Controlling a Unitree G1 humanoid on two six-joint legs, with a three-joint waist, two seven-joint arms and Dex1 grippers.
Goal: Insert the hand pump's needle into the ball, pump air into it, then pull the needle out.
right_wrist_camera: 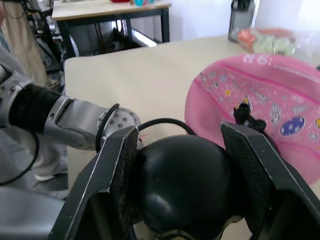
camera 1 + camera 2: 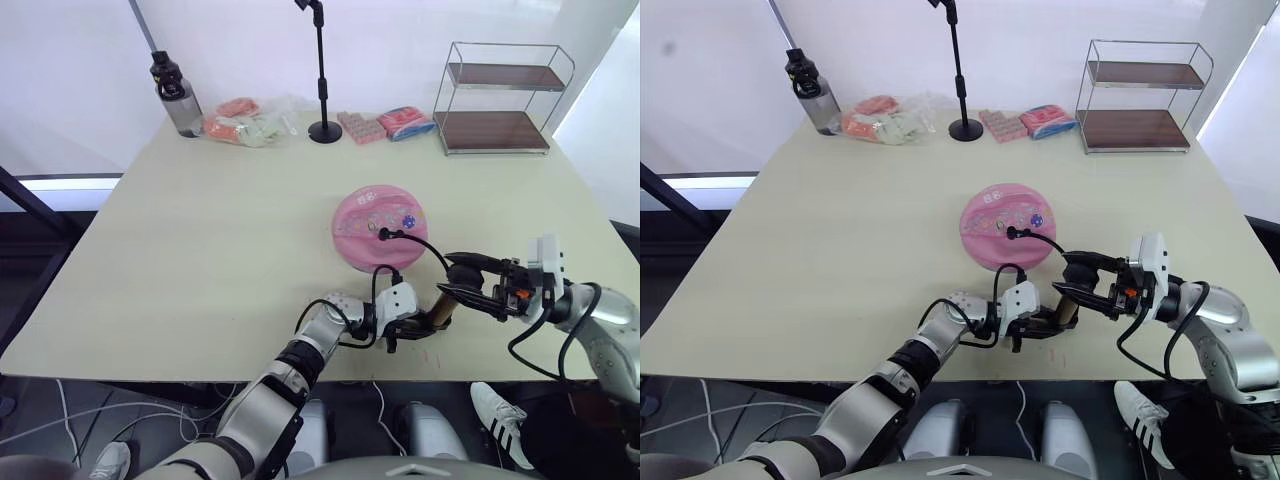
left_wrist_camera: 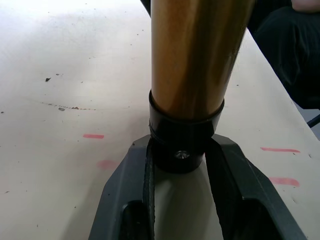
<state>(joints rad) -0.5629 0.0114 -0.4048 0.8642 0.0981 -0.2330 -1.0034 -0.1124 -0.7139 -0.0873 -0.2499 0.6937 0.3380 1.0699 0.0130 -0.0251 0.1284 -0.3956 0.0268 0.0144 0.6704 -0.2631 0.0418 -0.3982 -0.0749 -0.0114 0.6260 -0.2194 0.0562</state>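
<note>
The left claw [image 2: 408, 322] lies low over the table [image 2: 200, 250] near the front edge. Its two black fingers [image 3: 235, 180] are narrow and closed on the black bottom cap of the pump [image 3: 192, 60]. The cap sits between the fingers, and the gold tube of the pump rises away from them at a tilt. Small red marks are on the table surface on both sides of this claw.

Just to the right of the left claw, the pump [image 2: 443, 303] leans up toward the right claw [image 2: 468, 283]. The right claw holds the black handle [image 1: 182, 182] at the top end of the pump; the round black handle fills the space between its two fingers [image 1: 112, 170], and both fingers press on it.

A thin black hose [image 2: 420, 244] goes from the pump in a curve to the ball [image 2: 381, 226]. The pink ball lies on the table just beyond both claws, flat and soft in shape, with small prints on it. The end of the hose [image 1: 244, 114] stands on the top of the ball at the valve. The needle itself is too small to see.

Far beyond the claws, along the back edge of the table, stand a bottle [image 2: 175, 95], some packets [image 2: 245, 121], a black stand [image 2: 322, 70] and a wire shelf [image 2: 500, 95].
</note>
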